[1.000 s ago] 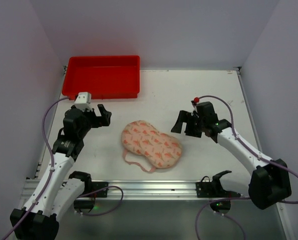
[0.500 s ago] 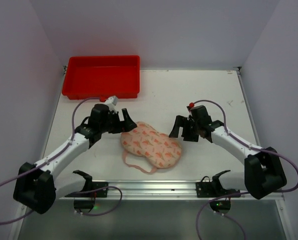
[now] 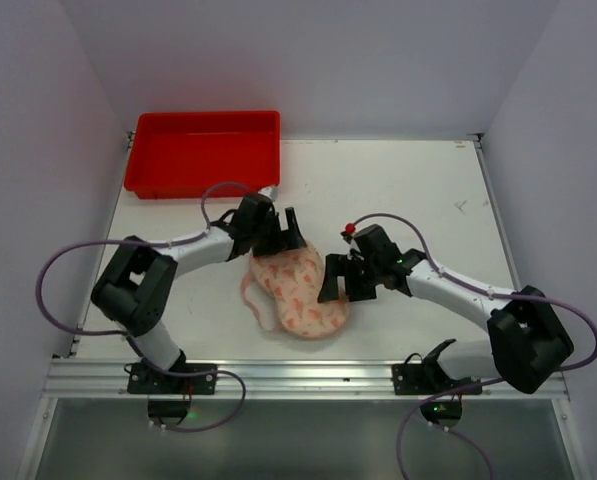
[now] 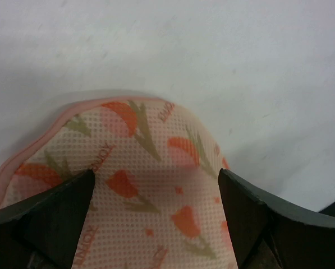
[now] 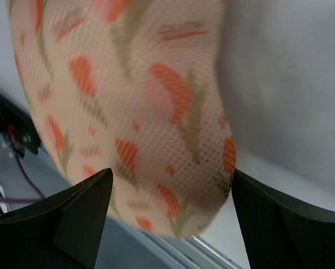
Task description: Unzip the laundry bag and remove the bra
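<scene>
Since the laundry bag [image 3: 296, 295] lies mid-table [image 3: 408, 190], long axis far-left to near-right, with no bra showing through its mesh, I have one tool at each side of it. My left gripper [image 4: 156, 185] straddles the far end, my right gripper [image 5: 171, 176] the right flank. Both are spread wide, gripping nothing. Zip pull not visible in any view.

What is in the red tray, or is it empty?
Empty: the top view shows only the bare red floor of the tray.
</scene>
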Robot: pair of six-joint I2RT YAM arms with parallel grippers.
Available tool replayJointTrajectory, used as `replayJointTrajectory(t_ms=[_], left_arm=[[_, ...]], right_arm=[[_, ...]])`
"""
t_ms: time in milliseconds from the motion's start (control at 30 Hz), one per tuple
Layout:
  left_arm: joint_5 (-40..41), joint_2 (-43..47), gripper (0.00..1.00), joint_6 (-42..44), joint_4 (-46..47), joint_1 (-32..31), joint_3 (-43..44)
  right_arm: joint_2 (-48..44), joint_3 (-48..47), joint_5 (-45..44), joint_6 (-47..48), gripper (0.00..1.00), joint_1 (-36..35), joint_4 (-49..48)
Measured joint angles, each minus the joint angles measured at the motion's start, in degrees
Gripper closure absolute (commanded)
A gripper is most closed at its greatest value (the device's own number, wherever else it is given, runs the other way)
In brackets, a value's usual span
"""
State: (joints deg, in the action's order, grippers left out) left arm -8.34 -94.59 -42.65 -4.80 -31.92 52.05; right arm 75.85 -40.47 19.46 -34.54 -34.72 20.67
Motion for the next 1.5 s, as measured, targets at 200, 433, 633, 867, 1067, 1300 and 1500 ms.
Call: replayJointTrajectory(t_ms=[200, 433, 633, 867, 1067, 1300, 1500], left_arm=[[-4.24, -13.33, 0.00, 5.09, 4.11, 0.02, 19.37], [5.84, 6.93, 0.00, 7.39, 1.33, 0.02, 8.92], [11.30, 28.15, 0.00, 1.46, -1.27, -0.11, -9.40], [11.41, 28.57, 0.00, -3.10, -5.09, -0.85, -22.10], [12.96, 20.02, 0.00, -0.31, -4.44, -0.72, -17.11], [15.39, 9.99, 0.00, 9.77, -3.43, -0.61, -8.15], [19.58, 8.70, 0.00, 16.96, -3.10, -0.33, -2.27]], right_arm=[[-0.07, -1.86, 2.43, -1.33, 0.12, -12.79, -0.59], [-5.97, -5.29, -2.75, -0.09, 0.09, -10.23, 1.27], [0.48, -15.39, -5.79, 4.50, 0.09, 2.25, 1.92], [22.23, -31.26, -5.81, 7.89, 0.10, 4.83, -2.29], [33.11, -31.04, -3.13, 8.48, 0.17, 5.09, -4.37], [24.85, -18.60, -0.22, 6.86, 0.35, 2.97, -7.43], [12.17, -8.13, 1.60, 2.27, 0.27, -2.03, -7.39]])
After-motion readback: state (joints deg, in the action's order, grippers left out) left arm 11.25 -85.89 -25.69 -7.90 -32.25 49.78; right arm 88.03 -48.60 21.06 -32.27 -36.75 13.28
